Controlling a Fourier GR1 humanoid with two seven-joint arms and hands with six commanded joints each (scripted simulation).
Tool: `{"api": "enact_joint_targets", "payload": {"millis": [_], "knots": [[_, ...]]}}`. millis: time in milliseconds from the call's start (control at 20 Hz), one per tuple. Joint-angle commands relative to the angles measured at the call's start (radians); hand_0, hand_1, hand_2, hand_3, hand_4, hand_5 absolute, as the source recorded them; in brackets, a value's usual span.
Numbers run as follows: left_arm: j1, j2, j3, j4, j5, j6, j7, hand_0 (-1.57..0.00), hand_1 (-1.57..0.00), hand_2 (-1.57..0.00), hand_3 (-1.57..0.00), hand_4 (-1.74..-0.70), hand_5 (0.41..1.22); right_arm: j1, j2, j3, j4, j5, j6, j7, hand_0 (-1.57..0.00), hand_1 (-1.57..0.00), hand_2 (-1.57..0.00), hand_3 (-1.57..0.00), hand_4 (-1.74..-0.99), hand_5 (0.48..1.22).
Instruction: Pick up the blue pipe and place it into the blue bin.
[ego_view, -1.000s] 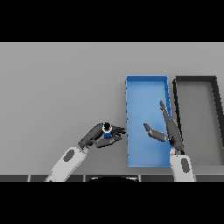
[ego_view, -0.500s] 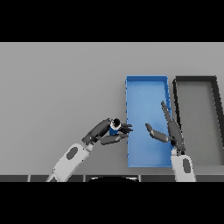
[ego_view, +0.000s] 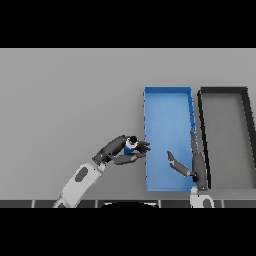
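Left hand (ego_view: 120, 150), fingers clamped on the blue pipe (ego_view: 131, 146), has carried it right to the blue bin (ego_view: 167, 100) edge — nearly over! Right hand (ego_view: 192, 165) waits, fingers apart.

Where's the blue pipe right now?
In the head view, the blue pipe is held in the left hand, right beside the blue bin's left wall, not yet inside it.

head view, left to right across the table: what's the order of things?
Left robot hand → blue pipe held in it → blue bin → right robot hand over the bin's right edge → dark bin.
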Motion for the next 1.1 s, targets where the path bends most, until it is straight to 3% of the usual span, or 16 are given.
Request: {"api": "enact_joint_targets", "payload": {"millis": [0,150,250,450,550,600,700,800,950,1050], "knots": [[0.013,0.001,-0.003,-0.007,-0.001,-0.007,-0.015,-1.57,-1.57,-1.57,-1.57,-1.47,1.221,0.004,-0.003,-0.010,-0.005,-0.018,0.003,-0.006,0.00,-0.01,0.00,0.00,-1.194,0.572],[0.028,-0.007,-0.009,-0.021,-0.025,-0.008,-0.008,-1.57,-1.57,-1.57,-1.57,-1.47,1.221,-0.012,-0.006,-0.026,-0.065,-0.144,0.069,-0.100,0.00,-0.02,-0.03,0.00,-1.172,0.579],[0.022,-0.014,0.000,-0.031,-0.024,-0.012,0.011,-1.57,-1.57,-1.57,-1.57,-1.47,1.221,-0.033,-0.046,-0.031,-0.126,-0.197,0.119,-0.094,0.00,-0.01,-0.02,0.00,-1.169,0.597],[0.025,-0.020,0.008,-0.041,-0.040,-0.026,0.022,-1.57,-1.57,-1.57,-1.57,-1.47,1.221,-0.094,-0.168,-0.002,-0.268,-0.284,0.244,0.058,0.00,0.00,-0.01,0.00,-1.177,0.567],[0.028,-0.021,0.017,-0.030,-0.047,-0.033,0.026,-1.57,-1.57,-1.57,-1.57,-1.47,1.221,-0.121,-0.215,0.023,-0.292,-0.285,0.283,0.189,0.00,0.00,0.00,0.00,-1.194,0.543],[0.035,-0.021,0.017,-0.031,-0.049,-0.040,0.021,-1.57,-1.57,-1.57,-1.57,-1.47,1.221,-0.145,-0.231,0.041,-0.291,-0.283,0.305,0.214,0.00,0.00,0.00,0.00,-1.205,0.539],[0.035,-0.026,0.013,-0.049,-0.061,-0.042,0.018,-1.57,-1.57,-1.57,-1.57,-1.47,1.221,-0.187,-0.248,0.071,-0.288,-0.289,0.345,0.211,0.00,0.00,0.00,0.00,-1.230,0.531],[0.023,-0.031,0.025,-0.040,-0.063,-0.049,0.024,-1.57,-1.57,-1.57,-1.57,-1.47,1.221,-0.249,-0.241,0.106,-0.288,-0.290,0.358,0.263,0.00,0.00,0.00,0.00,-1.256,0.523],[0.016,-0.046,0.030,-0.034,-0.070,-0.057,0.033,-1.57,-1.57,-1.57,-1.57,-1.47,1.221,-0.305,-0.230,0.150,-0.288,-0.304,0.385,0.340,0.00,0.00,0.00,0.00,-1.239,0.522],[0.028,-0.048,0.030,-0.032,-0.075,-0.067,0.033,-1.57,-1.57,-1.57,-1.57,-1.47,1.221,-0.347,-0.212,0.177,-0.284,-0.340,0.410,0.361,0.00,0.00,0.00,0.00,-1.227,0.528]]}}
